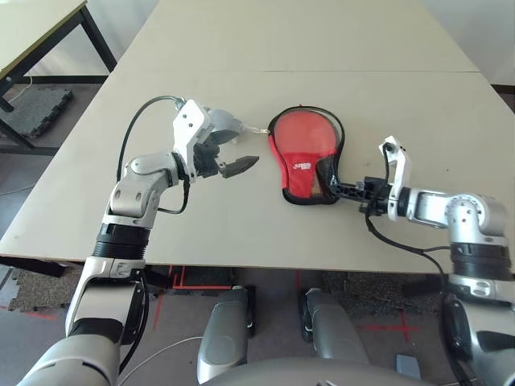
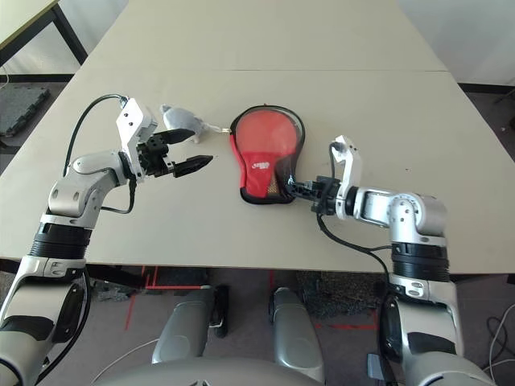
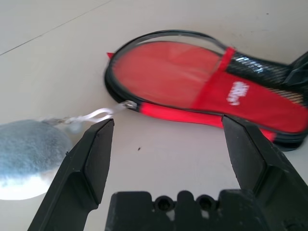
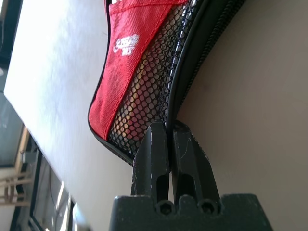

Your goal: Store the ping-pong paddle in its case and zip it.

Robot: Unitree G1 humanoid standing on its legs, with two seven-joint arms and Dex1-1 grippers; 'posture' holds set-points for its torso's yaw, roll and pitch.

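The red fabric case (image 1: 302, 186) lies on the pale table (image 1: 386, 241), long axis running away from the robot. Right black pincer (image 1: 342, 190) grips its near right edge; wide-spread left black pincer (image 3: 166, 178) stands left of the case, near the zipper pull (image 3: 129, 104).

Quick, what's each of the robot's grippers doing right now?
Left gripper: open, empty, near the case.
Right gripper: closed, pinching the case's black edge.

Lab-like room: taped grey floor (image 1: 185, 362), loose cables, bare table (image 1: 233, 233).
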